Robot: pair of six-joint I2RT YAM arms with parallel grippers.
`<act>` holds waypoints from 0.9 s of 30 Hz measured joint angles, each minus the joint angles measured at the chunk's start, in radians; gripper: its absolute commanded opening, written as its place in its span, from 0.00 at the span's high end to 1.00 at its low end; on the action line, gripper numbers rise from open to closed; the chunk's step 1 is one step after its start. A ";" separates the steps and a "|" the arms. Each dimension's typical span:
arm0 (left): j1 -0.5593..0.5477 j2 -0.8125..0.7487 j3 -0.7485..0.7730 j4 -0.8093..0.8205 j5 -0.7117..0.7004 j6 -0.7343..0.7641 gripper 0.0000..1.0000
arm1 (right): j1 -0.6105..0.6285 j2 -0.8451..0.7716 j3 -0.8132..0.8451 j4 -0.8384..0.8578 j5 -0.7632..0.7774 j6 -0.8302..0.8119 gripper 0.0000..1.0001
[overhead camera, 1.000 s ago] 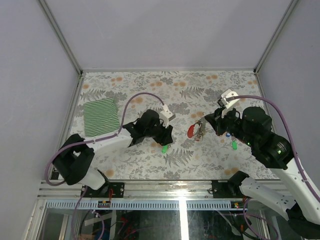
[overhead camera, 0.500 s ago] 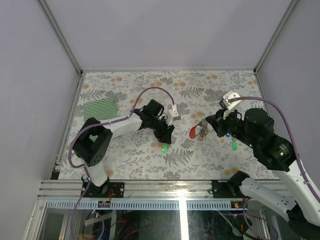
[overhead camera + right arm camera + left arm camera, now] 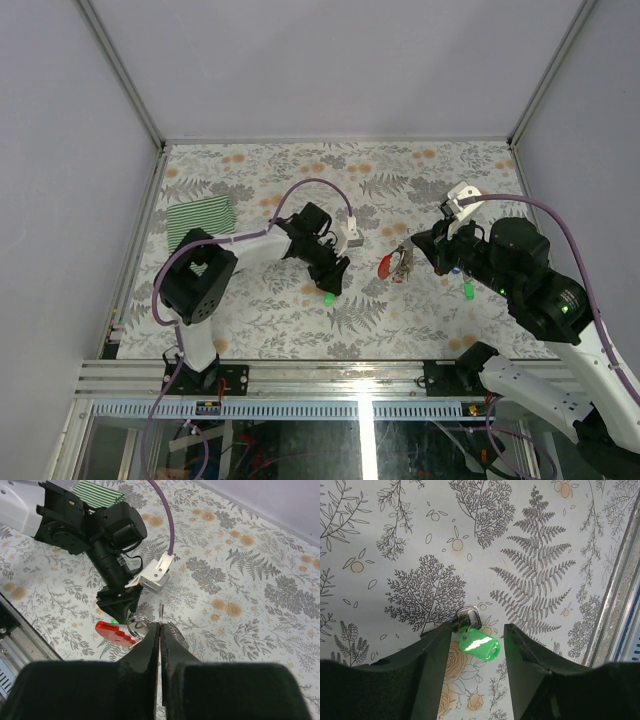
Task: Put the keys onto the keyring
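Floral-print paper covers the desk (image 3: 400, 180), with plain white walls around it. My left pincer (image 3: 479, 630) hangs low over a green key (image 3: 479, 645), jaws apart, one finger on each side of the plastic head. The key lies flat on the desk, and its metal blade points away from me, close by one finger; I cannot tell whether they touch. My right pincer (image 3: 160, 627) is pressed together on the thin metal of the keyring (image 3: 161, 611) near the middle of the desk. The red tag (image 3: 115, 632) sticks out towards the left pincer. Another green key (image 3: 467, 291) lies beside my right arm. A green striped cloth (image 3: 200, 216) lies well apart at the far left.
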 measured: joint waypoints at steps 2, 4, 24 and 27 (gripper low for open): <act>0.000 0.005 0.001 -0.001 0.000 0.002 0.52 | 0.000 0.000 0.000 0.000 -0.003 0.000 1.00; 0.000 0.010 0.002 -0.002 0.000 0.003 0.52 | 0.000 0.002 0.000 0.000 -0.007 0.000 1.00; 0.000 0.032 0.002 -0.008 -0.009 0.002 0.77 | 0.000 -0.001 0.000 0.000 -0.010 0.000 0.99; 0.000 0.032 0.002 -0.009 -0.010 0.001 0.88 | 0.000 -0.001 0.000 0.000 -0.010 0.000 0.99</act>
